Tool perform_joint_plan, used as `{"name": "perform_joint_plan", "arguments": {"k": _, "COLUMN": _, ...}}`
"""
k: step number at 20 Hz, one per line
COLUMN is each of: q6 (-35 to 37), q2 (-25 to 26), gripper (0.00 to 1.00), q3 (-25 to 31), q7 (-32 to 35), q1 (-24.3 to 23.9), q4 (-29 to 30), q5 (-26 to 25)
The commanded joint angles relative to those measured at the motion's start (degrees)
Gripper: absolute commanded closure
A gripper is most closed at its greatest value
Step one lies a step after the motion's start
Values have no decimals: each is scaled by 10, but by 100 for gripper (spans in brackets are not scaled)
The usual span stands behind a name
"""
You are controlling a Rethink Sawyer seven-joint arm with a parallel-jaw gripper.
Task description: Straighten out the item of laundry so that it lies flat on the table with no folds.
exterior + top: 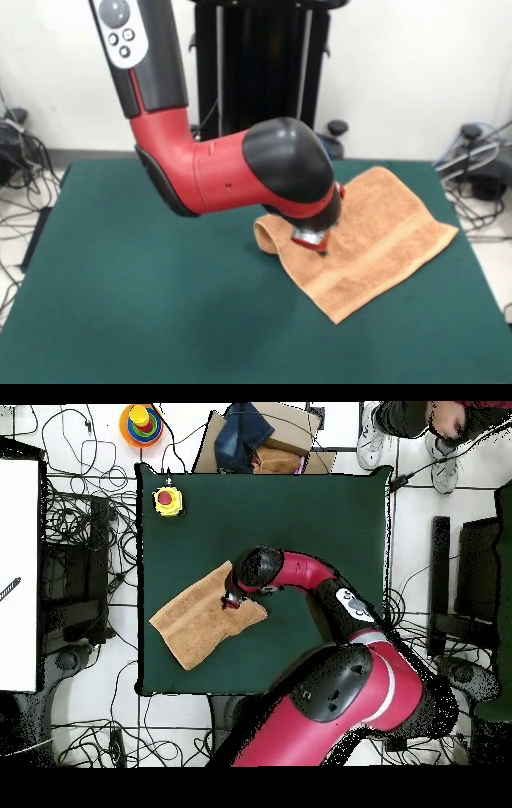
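1. Towel (376, 240), orange-tan: lies toward the front view's right side of the green table (144, 296), mostly flat; its left edge is curled up in a roll; smoothing is unfinished.
2. Gripper (320, 250): low on the towel beside that roll; claw state cannot be told.
3. Room: wide bare felt left of the towel; right corner near the table's edge.
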Motion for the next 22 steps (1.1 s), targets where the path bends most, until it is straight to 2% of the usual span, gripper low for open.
{"name": "perform_joint_plan", "arguments": {"k": 1, "q6": 190, "q2": 31, "gripper": 0, "q3": -66, "q7": 52, "q1": 26, "q4": -87, "q5": 11}}
{"name": "perform_joint_plan", "arguments": {"k": 5, "q6": 231, "q2": 39, "gripper": 0, "q3": -64, "q7": 58, "q1": 15, "q4": -91, "q5": 13}}
{"name": "perform_joint_plan", "arguments": {"k": 8, "q6": 215, "q2": 42, "gripper": 0, "q3": -53, "q7": 64, "q1": -2, "q4": -87, "q5": 17}}
{"name": "perform_joint_plan", "arguments": {"k": 11, "q6": 120, "q2": 64, "gripper": 0, "q3": -35, "q7": 57, "q1": -21, "q4": -96, "q5": 3}}
{"name": "perform_joint_plan", "arguments": {"k": 14, "q6": 87, "q2": 93, "gripper": 0, "q3": -29, "q7": 50, "q1": -30, "q4": -104, "q5": 1}}
{"name": "perform_joint_plan", "arguments": {"k": 19, "q6": -14, "q2": 87, "gripper": 0, "q3": -42, "q7": 63, "q1": -32, "q4": -103, "q5": -31}}
{"name": "perform_joint_plan", "arguments": {"k": 22, "q6": -5, "q2": 101, "gripper": 0, "q3": -45, "q7": 54, "q1": -31, "q4": -110, "q5": -19}}
